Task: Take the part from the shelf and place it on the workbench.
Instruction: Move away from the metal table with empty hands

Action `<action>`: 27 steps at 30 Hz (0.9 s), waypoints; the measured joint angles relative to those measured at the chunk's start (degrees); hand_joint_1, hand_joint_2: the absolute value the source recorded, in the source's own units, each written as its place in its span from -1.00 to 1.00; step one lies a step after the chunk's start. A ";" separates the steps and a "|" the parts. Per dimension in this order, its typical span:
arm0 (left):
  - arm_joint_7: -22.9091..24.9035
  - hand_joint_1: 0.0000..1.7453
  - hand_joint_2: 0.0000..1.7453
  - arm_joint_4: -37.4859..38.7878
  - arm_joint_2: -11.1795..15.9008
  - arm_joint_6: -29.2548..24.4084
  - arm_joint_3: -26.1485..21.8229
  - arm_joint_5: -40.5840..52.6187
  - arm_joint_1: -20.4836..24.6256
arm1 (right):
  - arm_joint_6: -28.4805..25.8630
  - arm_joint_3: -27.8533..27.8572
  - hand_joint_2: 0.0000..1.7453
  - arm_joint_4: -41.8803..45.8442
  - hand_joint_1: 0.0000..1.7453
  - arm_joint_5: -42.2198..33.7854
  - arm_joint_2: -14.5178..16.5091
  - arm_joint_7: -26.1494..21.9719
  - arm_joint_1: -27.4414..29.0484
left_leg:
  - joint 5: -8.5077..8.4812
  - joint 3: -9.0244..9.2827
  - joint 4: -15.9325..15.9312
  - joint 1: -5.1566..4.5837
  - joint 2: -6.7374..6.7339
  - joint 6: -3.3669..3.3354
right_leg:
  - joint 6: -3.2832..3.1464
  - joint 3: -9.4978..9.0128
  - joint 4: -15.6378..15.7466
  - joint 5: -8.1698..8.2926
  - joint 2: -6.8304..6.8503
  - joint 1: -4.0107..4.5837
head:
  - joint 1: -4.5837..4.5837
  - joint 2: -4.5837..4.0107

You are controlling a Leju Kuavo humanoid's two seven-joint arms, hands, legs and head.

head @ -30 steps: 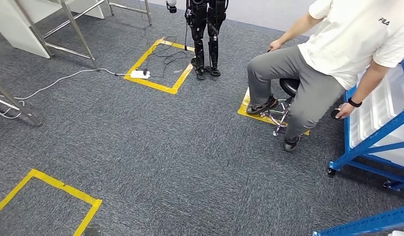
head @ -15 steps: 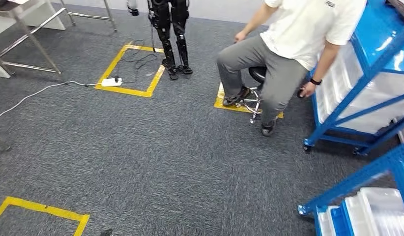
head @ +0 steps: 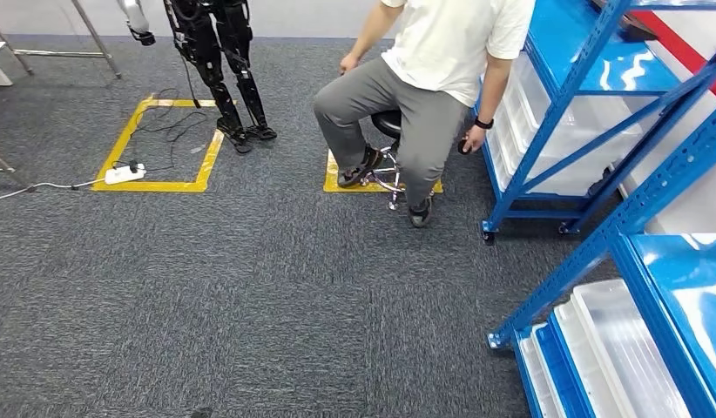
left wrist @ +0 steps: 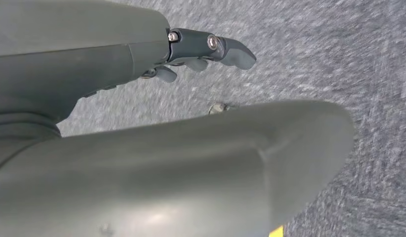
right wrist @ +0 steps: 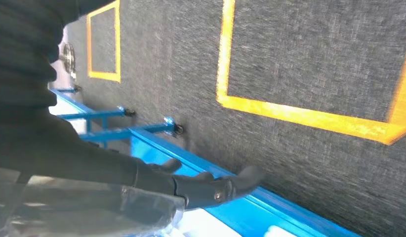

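Note:
Blue steel shelves (head: 677,165) stand along the right of the head view, with clear plastic trays (head: 616,340) on the lowest level nearest me. I cannot make out a part on them. My left hand (left wrist: 166,123) hangs over grey carpet with its fingers (left wrist: 225,49) stretched out, holding nothing. My right hand (right wrist: 191,185) hangs beside a blue shelf rail (right wrist: 270,207), fingers extended and apart. Clear plastic (right wrist: 92,207) lies close by this hand, and I cannot tell whether they touch.
A person (head: 433,70) sits on a stool (head: 389,126) beside the far shelf. Another dark robot (head: 219,61) stands at a yellow taped square (head: 154,185) holding a power strip (head: 125,174) and cables. Metal table legs (head: 93,35) show at the far left.
The whole view has swung to the right. The shelves have come into the picture, while the person, the other robot and the yellow square have slid left.

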State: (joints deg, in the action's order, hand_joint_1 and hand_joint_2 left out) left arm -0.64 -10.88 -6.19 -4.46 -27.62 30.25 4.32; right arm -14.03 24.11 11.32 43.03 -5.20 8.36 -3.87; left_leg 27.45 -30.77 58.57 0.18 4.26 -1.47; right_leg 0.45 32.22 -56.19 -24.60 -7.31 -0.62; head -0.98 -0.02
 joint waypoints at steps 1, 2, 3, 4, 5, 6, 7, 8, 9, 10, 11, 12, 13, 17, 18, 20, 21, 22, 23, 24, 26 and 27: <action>0.02 -1.00 -1.00 0.00 -0.01 -0.07 0.13 0.15 0.15 | 0.00 0.12 1.00 -0.01 -1.00 -0.04 0.02 0.01 0.18 | -0.29 0.05 -0.36 0.05 -0.72 -0.46 | 0.40 0.29 0.00 0.14 -0.37 0.02 | -0.02 0.00; 0.06 -1.00 -1.00 0.00 -0.03 -0.15 0.24 0.27 0.29 | 0.00 0.28 1.00 -0.02 -1.00 -0.10 0.05 0.02 0.39 | -0.67 0.19 -0.94 0.09 -1.36 -0.95 | 0.63 0.78 -0.45 -0.04 0.30 0.13 | 0.02 0.00; 0.08 -1.00 -1.00 0.00 -0.05 -0.22 0.36 0.36 0.42 | 0.00 0.48 1.00 -0.03 -1.00 -0.15 0.06 0.04 0.50 | -1.13 0.27 -1.51 0.13 -2.15 -1.53 | 0.73 1.73 -1.82 -0.73 1.55 0.24 | 0.14 0.00; 0.11 -1.00 -1.00 0.00 -0.07 -0.30 0.47 0.45 0.53 | 0.00 0.67 1.00 -0.04 -1.00 -0.20 0.04 0.07 0.48 | -1.57 0.28 -2.08 0.16 -3.05 -2.01 | 0.64 3.24 -4.47 -2.03 3.20 0.35 | 0.28 0.00; 0.17 -1.00 -1.00 0.00 -0.08 -0.33 0.59 0.51 0.56 | 0.00 0.80 1.00 -0.04 -1.00 -0.23 0.03 0.09 0.37 | -1.76 0.15 -2.23 -0.03 -3.83 -2.20 | 0.41 5.14 -8.08 -3.73 4.96 0.27 | 0.37 0.00; 0.24 -1.00 -1.00 0.00 -0.08 -0.34 0.67 0.62 0.54 | -0.01 0.89 1.00 -0.04 -1.00 -0.24 0.03 0.10 0.24 | -1.85 -0.07 -2.24 -0.13 -4.71 -2.32 | 0.32 7.05 -12.01 -5.37 5.86 0.18 | 0.47 0.00; 0.32 -1.00 -1.00 0.00 -0.08 -0.36 0.74 0.73 0.52 | -0.01 0.94 1.00 -0.04 -1.00 -0.25 0.07 0.09 0.19 | -1.89 -0.24 -2.23 -0.22 -5.57 -2.29 | 0.44 8.43 -15.10 -6.46 6.30 0.05 | 0.47 0.00; 0.39 -1.00 -1.00 0.00 -0.09 -0.40 0.79 0.84 0.51 | -0.01 0.98 1.00 -0.04 -1.00 -0.26 0.11 0.08 0.25 | -1.94 -0.37 -2.22 -0.26 -6.39 -2.24 | 0.78 8.82 -16.35 -6.75 6.55 -0.12 | 0.44 0.00; 0.43 -1.00 -1.00 0.00 -0.09 -0.44 0.84 0.94 0.52 | -0.01 1.04 1.00 -0.04 -1.00 -0.22 0.14 0.07 0.35 | -1.98 -0.46 -2.20 -0.26 -7.17 -2.16 | 1.29 7.98 -15.33 -6.24 6.83 -0.31 | 0.47 0.00; 0.45 -1.00 -1.00 0.00 -0.10 -0.49 0.89 1.02 0.54 | 0.00 1.13 1.00 -0.04 -1.00 -0.19 0.13 0.05 0.43 | -2.02 -0.50 -2.18 -0.25 -7.91 -2.02 | 1.85 5.95 -12.09 -5.12 7.44 -0.50 | 0.47 0.00; 0.46 -1.00 -1.00 0.00 -0.11 -0.56 0.95 1.13 0.58 | 0.00 1.20 1.00 -0.04 -1.00 -0.11 0.10 0.02 0.44 | -2.02 -0.48 -2.11 -0.27 -8.63 -1.82 | 2.31 3.17 -7.58 -3.85 8.91 -0.68 | 0.49 0.00; 0.46 -1.00 -1.00 0.00 -0.12 -0.64 1.00 1.25 0.61 | 0.00 1.27 1.00 -0.04 -1.00 -0.02 0.07 -0.04 0.31 | -1.90 -0.50 -1.96 -0.41 -9.32 -1.50 | 2.52 0.75 -3.54 -2.73 10.46 -0.61 | 0.55 0.00; 0.46 -1.00 -1.00 0.00 -0.12 -0.72 1.05 1.38 0.66 | 0.00 1.31 1.00 -0.04 -1.00 0.08 0.07 -0.10 0.15 | -1.77 -0.46 -1.83 -0.56 -9.93 -1.12 | 2.39 -0.86 -0.69 -1.95 11.56 -0.49 | 0.50 0.00; 0.48 -1.00 -1.00 -0.02 -0.15 -0.86 1.26 1.87 1.09 | 0.00 1.65 1.00 -0.04 -1.00 0.48 0.13 -0.23 0.36 | -1.05 -0.11 -1.26 -0.40 -11.22 0.37 | 0.81 -1.15 0.94 -1.07 10.14 -0.42 | 0.20 0.00; 0.48 -1.00 -1.00 -0.02 -0.16 -0.87 1.28 2.00 1.17 | 0.00 1.81 1.00 -0.04 -1.00 0.52 0.13 -0.21 0.44 | -0.08 -0.48 -0.08 -0.15 -9.91 0.76 | 0.30 -1.22 0.98 -0.86 9.47 -0.65 | 0.16 0.00; 0.48 -1.00 -1.00 -0.01 -0.15 -0.89 1.30 2.13 1.14 | 0.00 2.09 1.00 -0.04 -1.00 0.57 0.14 -0.17 0.36 | 3.52 -2.61 5.25 0.21 -6.19 1.30 | -0.53 -1.35 1.01 -0.44 8.20 -0.96 | 0.04 0.00; 0.49 -1.00 -1.00 -0.01 -0.15 -0.90 1.30 2.14 1.05 | 0.00 2.19 1.00 -0.04 -1.00 0.60 0.14 -0.17 0.26 | 5.76 -4.36 9.40 0.27 -5.06 1.33 | -0.80 -1.22 0.98 -0.29 7.44 -0.81 | 0.02 0.00; 0.50 -1.00 -1.00 0.00 -0.16 -0.90 1.30 2.15 0.97 | 0.00 2.26 1.00 -0.04 -1.00 0.61 0.15 -0.17 0.21 | 7.31 -5.93 13.03 0.30 -4.59 1.32 | -0.89 -1.12 0.97 -0.23 6.62 -0.64 | 0.02 0.00; 0.50 -1.00 -1.00 0.00 -0.16 -0.90 1.30 2.16 0.91 | 0.00 2.31 1.00 -0.04 -1.00 0.61 0.15 -0.17 0.25 | 7.90 -6.95 15.35 0.32 -4.39 1.23 | -0.93 -1.06 0.93 -0.19 5.74 -0.48 | 0.03 0.00; 0.51 -1.00 -1.00 0.00 -0.17 -0.90 1.30 2.16 0.90 | 0.00 2.36 1.00 -0.04 -1.00 0.60 0.15 -0.17 0.33 | 7.22 -6.93 15.43 0.34 -4.28 1.08 | -0.95 -1.06 0.86 -0.15 4.84 -0.36 | 0.04 0.00; 0.51 -1.00 -1.00 0.00 -0.17 -0.90 1.30 2.16 0.90 | 0.00 2.43 1.00 -0.04 -1.00 0.57 0.23 -0.16 0.44 | 3.15 -3.81 9.03 0.37 -3.31 0.54 | -0.91 -1.16 0.69 -0.12 3.20 -0.27 | 0.02 0.00; 0.51 -1.00 -1.00 0.00 -0.14 -0.89 1.30 2.16 0.90 | 0.00 2.46 1.00 -0.04 -1.00 0.56 0.32 -0.16 0.40 | 1.41 -1.88 4.99 0.39 -2.11 0.22 | -0.81 -1.12 0.57 -0.07 2.45 -0.16 | 0.04 0.00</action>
State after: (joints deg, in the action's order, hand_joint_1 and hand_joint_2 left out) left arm -0.13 -10.88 -6.33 -5.35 -26.32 32.41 5.22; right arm -14.03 26.57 11.28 43.59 -4.88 8.20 -3.47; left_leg 28.85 -32.65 63.56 0.56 2.15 -1.25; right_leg -0.37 31.11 -55.62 -24.68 -4.86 -0.78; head -0.94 -0.02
